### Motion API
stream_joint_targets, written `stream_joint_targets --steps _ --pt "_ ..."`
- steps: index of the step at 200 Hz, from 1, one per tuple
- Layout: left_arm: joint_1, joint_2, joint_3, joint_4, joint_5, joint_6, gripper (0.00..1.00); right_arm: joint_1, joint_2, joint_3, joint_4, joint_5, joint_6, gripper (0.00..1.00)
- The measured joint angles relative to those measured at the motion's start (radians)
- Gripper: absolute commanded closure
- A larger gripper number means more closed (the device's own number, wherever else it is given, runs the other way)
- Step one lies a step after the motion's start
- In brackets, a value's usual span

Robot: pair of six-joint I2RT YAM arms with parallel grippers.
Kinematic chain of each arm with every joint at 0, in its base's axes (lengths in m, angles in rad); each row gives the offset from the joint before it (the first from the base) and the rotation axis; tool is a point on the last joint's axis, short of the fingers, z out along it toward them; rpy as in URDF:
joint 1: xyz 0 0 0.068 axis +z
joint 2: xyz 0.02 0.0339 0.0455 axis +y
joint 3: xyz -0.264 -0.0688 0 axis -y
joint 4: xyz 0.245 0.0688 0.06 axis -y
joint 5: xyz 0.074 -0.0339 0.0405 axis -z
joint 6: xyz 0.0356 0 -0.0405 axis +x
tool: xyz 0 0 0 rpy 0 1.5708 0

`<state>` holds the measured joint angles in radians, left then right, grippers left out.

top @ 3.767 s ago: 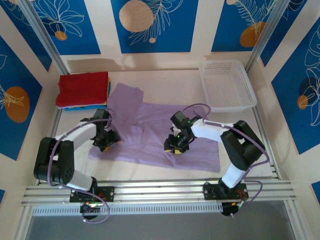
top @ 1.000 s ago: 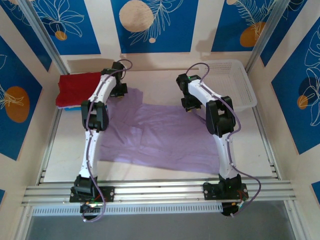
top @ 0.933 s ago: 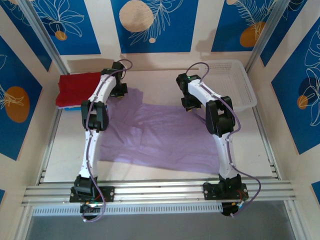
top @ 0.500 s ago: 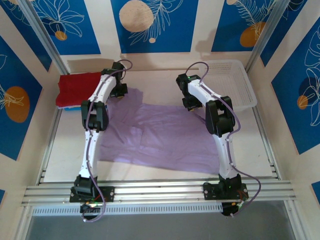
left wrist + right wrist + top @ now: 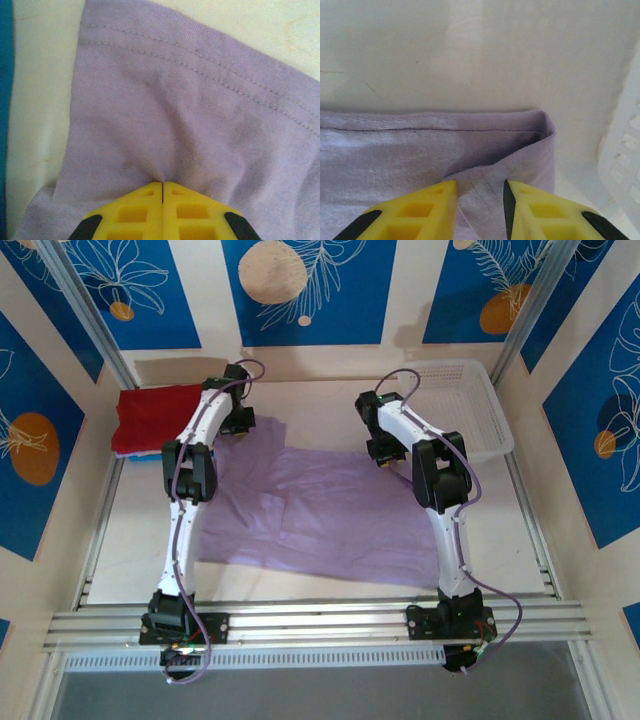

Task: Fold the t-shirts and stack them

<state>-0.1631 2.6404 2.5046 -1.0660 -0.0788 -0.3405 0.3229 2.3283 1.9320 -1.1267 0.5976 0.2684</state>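
Blue panels with leaf prints (image 5: 300,290) line the walls around a pale desk (image 5: 140,530), and on it the purple t-shirt (image 5: 320,505) lies spread flat across the middle, wrinkled and with no fold made in it yet. A stack of folded t-shirts (image 5: 150,418), a red one on top, sits at the far left corner, so part of the job looks done. What seems to be left is folding this purple one and setting it on that stack. Both arms reach out to the shirt's far edge, which reads as the start of its first fold. The left tool (image 5: 240,425) is at the far left part of the shirt, just beside the stack. In its wrist view the purple cloth (image 5: 190,115) puckers into the left tool (image 5: 163,184), whose yellow tips meet with no gap, so it is clamped on the shirt. The right tool (image 5: 383,452) is at the far right corner of the shirt, near the white basket (image 5: 460,410). In its wrist view the right tool (image 5: 480,187) stands at a narrow gap with a turned-over fold of the cloth (image 5: 395,145) lying between its tips. That fold is not yet pinched. The basket (image 5: 625,150) shows at the right edge there, apart from the shirt.
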Motion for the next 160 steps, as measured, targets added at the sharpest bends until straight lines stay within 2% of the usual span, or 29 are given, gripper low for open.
stream_joint_targets --steps 31,46,72,87,160 --pt "0.000 0.000 -0.002 0.002 0.000 0.000 1.00 -0.012 0.000 -0.017 0.009 -0.025 0.016 0.70" --pt "0.000 -0.001 -0.004 0.003 0.000 0.000 1.00 -0.019 -0.002 -0.023 0.016 -0.045 0.023 0.77" --pt "0.000 -0.001 -0.004 0.003 0.000 0.003 1.00 -0.023 -0.008 -0.032 0.024 -0.059 0.029 0.95" --pt "0.000 -0.002 -0.005 0.003 0.000 0.003 1.00 -0.019 -0.015 -0.038 0.028 -0.051 0.027 1.00" --pt "0.000 -0.016 -0.011 0.002 -0.001 0.005 1.00 -0.014 -0.046 -0.071 0.025 -0.027 0.002 1.00"
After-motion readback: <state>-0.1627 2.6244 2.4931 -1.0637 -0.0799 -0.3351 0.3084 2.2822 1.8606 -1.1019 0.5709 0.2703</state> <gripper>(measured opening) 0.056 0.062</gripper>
